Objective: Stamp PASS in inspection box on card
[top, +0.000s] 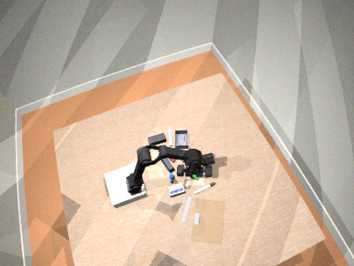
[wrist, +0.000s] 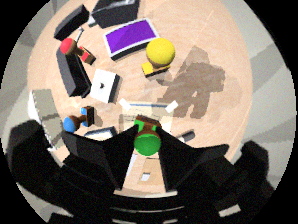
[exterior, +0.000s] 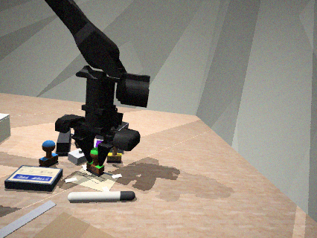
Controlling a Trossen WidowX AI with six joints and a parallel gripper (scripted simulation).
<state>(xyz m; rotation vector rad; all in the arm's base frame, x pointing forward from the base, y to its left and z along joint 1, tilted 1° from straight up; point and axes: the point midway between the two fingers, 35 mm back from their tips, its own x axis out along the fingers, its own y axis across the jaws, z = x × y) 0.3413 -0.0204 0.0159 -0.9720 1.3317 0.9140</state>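
Note:
My gripper is shut on the green-knobbed stamp, which has a brown base and hangs knob up, slightly tilted. The stamp is low over the rear part of the cream card; whether it touches the card cannot be told. The card is held by white tape pieces. The gripper and stamp hide the inspection box. The purple ink pad lies behind, in a white frame. The stamp's printing face is hidden.
A blue-knobbed stamp and a blue-labelled case lie left. A yellow stamp and red stamp stand behind. A marker lies in front; a dark tray sits farther back.

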